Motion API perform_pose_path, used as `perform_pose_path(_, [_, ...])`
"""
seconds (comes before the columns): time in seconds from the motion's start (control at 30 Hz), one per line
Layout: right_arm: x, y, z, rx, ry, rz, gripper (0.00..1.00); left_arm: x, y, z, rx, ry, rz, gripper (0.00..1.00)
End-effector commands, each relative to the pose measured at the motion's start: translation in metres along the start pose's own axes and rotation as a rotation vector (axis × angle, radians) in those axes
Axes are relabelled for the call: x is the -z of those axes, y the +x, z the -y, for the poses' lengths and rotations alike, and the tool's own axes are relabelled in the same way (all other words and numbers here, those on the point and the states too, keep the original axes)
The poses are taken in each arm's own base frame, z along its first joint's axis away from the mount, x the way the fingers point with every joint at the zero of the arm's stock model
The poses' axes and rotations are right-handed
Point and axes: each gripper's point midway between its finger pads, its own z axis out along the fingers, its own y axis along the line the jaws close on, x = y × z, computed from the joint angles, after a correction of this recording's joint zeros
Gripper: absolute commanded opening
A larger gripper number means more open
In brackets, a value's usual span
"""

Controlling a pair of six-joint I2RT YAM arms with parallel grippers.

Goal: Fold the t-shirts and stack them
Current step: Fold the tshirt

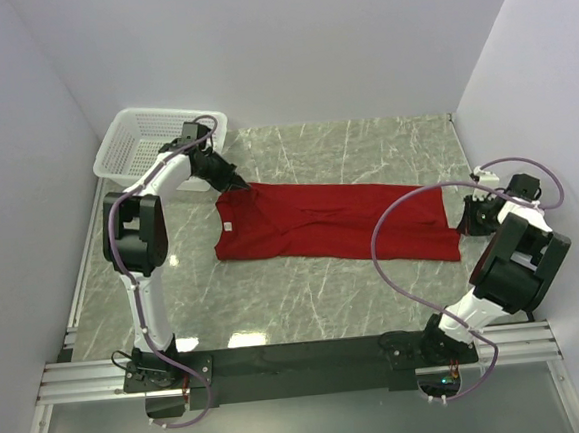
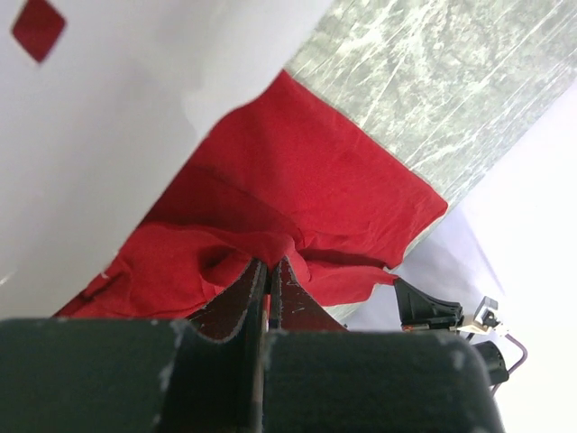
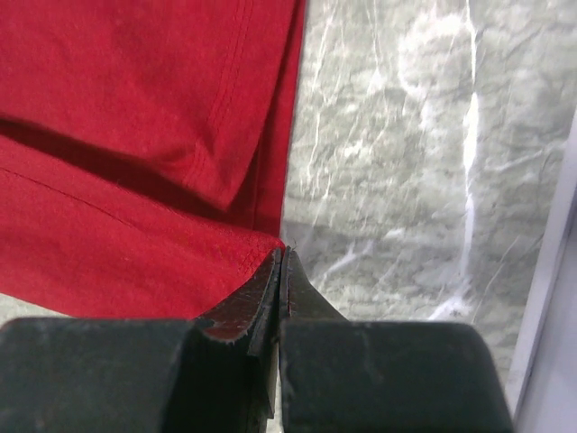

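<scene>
A red fabric t-shirt lies stretched sideways across the middle of the grey marbled tabletop, with wrinkles running through its centre. The left end effector sits at the shirt's upper left corner. Its jaws are pressed together on a bunched fold of red cloth, just beside the white plastic lattice basket in the upper left of the frame. At the shirt's right edge, the right end effector is closed too, pinching the hem corner between its tips.
</scene>
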Motion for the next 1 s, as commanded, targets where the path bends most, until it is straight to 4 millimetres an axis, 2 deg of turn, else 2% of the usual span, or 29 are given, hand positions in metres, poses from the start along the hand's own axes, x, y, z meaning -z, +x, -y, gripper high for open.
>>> perform_pose_path(0.0, [0.001, -0.027, 0.010, 0.031, 0.040, 0.053, 0.00, 0.002, -0.014, 0.009, -0.025, 0.021, 0.033, 0.00])
perform_pose_path(0.27, [-0.004, -0.030, 0.011, 0.025, 0.045, 0.046, 0.00, -0.007, -0.017, 0.003, -0.017, 0.003, 0.029, 0.01])
perform_pose_path(0.53, [-0.008, -0.038, 0.006, 0.023, 0.048, 0.054, 0.02, -0.005, -0.022, 0.013, -0.018, 0.024, 0.046, 0.01])
perform_pose_path(0.57, [-0.008, -0.038, 0.006, 0.022, 0.050, 0.053, 0.03, -0.005, -0.022, 0.013, -0.017, 0.027, 0.044, 0.02])
perform_pose_path(0.6, [-0.007, -0.038, 0.006, 0.022, 0.053, 0.055, 0.11, -0.004, -0.021, 0.015, -0.019, 0.035, 0.037, 0.10])
perform_pose_path(0.67, [-0.004, -0.041, 0.008, 0.021, 0.065, 0.063, 0.19, -0.002, -0.019, 0.019, -0.025, 0.053, 0.032, 0.19])
perform_pose_path(0.7, [0.000, -0.044, 0.008, 0.027, 0.073, 0.076, 0.26, 0.003, -0.018, 0.023, -0.034, 0.067, 0.035, 0.26])
perform_pose_path(0.8, [0.011, -0.053, 0.006, 0.041, 0.091, 0.113, 0.36, 0.021, -0.016, 0.039, -0.065, 0.118, 0.053, 0.39])
perform_pose_path(0.87, [0.021, -0.059, 0.000, 0.059, 0.090, 0.139, 0.39, 0.031, -0.015, 0.047, -0.087, 0.142, 0.070, 0.43])
perform_pose_path(0.97, [0.031, -0.063, -0.010, 0.082, 0.064, 0.163, 0.41, 0.058, -0.013, 0.066, -0.144, 0.202, 0.115, 0.47])
